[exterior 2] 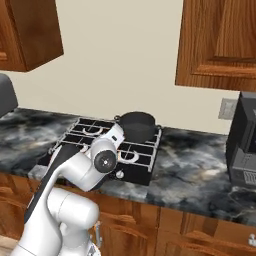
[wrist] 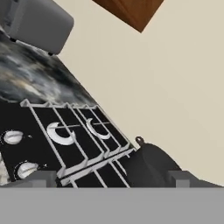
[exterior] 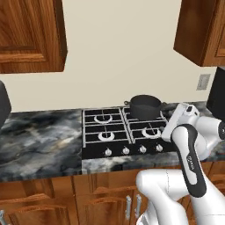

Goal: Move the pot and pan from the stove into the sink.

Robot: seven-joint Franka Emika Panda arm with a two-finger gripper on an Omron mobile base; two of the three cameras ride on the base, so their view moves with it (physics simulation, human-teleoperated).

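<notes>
You have the pot sitting on the stove, on the back burner at the right as the left base view shows it, upright, its dark rim open to the ceiling. One small loop handle shows on its left side in that view. From the right base view the pot stands at the far right corner of the stove, close to the cream wall behind.

Your gripper looks across the grates at a steep roll (the whole hand view is tilted, so the stove runs diagonally across it). Its two finger tips stand wide apart at the bottom edge, nothing between them. The pot lies low in that view, just left of the right finger tip, with one loop handle sticking up at its upper left. Whether a tip touches the pot, you cannot tell.

In the left base view the arm's wrist sits over the stove's right edge, just beside and in front of the pot. Four silver knobs line the stove's front. The marbled counter runs off to the left, wooden cabinets hang above, and a dark appliance stands on the counter to the right of the stove.
</notes>
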